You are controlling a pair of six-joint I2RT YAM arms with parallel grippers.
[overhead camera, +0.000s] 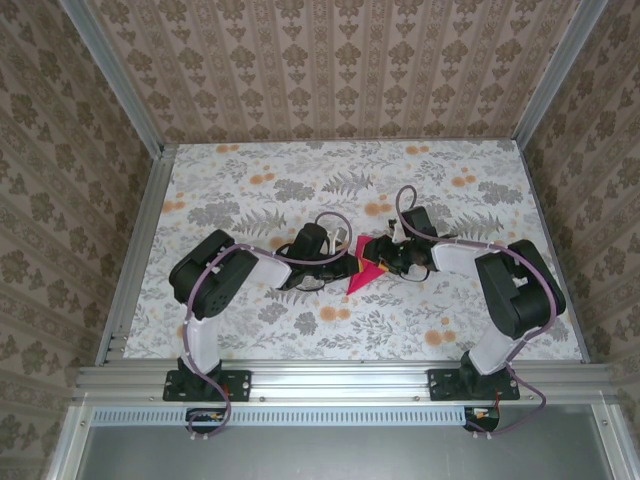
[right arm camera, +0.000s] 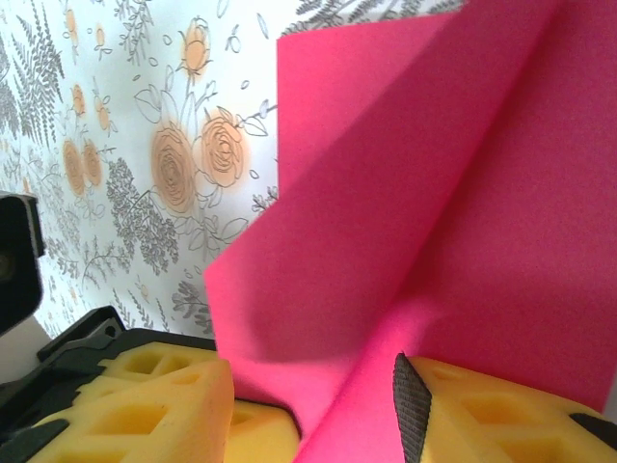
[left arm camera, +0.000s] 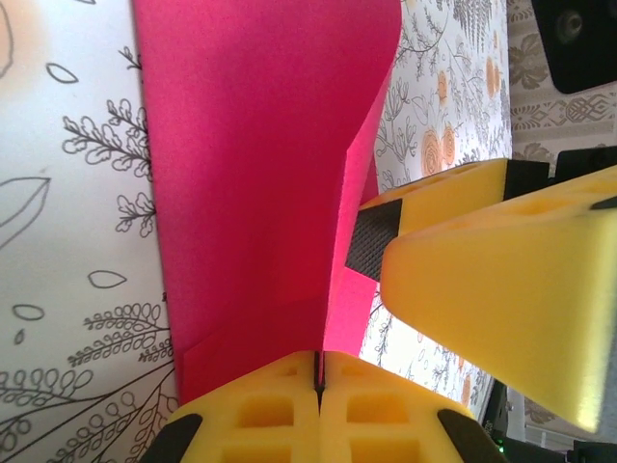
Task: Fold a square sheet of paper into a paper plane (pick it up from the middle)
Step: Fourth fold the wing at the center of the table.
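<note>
Overhead, the pink paper (overhead camera: 362, 275) lies folded into a pointed shape near the middle of the floral desk (overhead camera: 250, 180), with its tip toward the near edge. The two arms' wrists meet over it, one from the left and one from the right.

From the left wrist, the left jaws are pressed fully together at the bottom of the picture. Their yellow fingers (left arm camera: 260, 415) meet at a seam, and the lower edge of the paper (left arm camera: 241, 145) is pinched in it. The sheet rises away from them as a broad flat panel above the desk, and a second flap bends off to the right. The right arm's yellow fingers (left arm camera: 501, 280) come in from the right, with a black pad (left arm camera: 369, 236) touching that flap.

From the right wrist, the right jaws stand partly apart, one finger (right arm camera: 154, 410) at lower left and the other (right arm camera: 501, 410) at lower right. A creased fold of the paper (right arm camera: 434, 193) drops into the gap between them and lies against the right-hand finger, but the jaws are not closed on it.
</note>
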